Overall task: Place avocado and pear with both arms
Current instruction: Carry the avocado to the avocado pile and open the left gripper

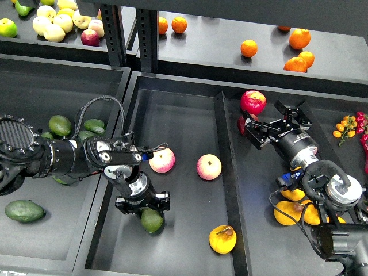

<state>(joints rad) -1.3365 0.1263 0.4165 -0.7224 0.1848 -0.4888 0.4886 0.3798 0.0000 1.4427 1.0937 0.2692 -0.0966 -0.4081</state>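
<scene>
Keep your left gripper [148, 214] clamped on the avocado [152, 221] while your right gripper [276, 122], jaws apart, stays by the red apples.

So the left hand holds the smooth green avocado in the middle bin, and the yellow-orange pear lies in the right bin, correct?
Not quite: the head view shows the yellow-orange pear in the middle bin too, near its front. The left hand does hold the smooth green avocado there.

2 pink apples [162, 160] [209, 167] in mid tray, near each other. Oranges [299, 39] scattered on back shelf, yellow apples [54, 23] piled top left. Dark elongated avocado [25, 211] at front of left tray, cherry tomatoes [345, 127] far right.
</scene>
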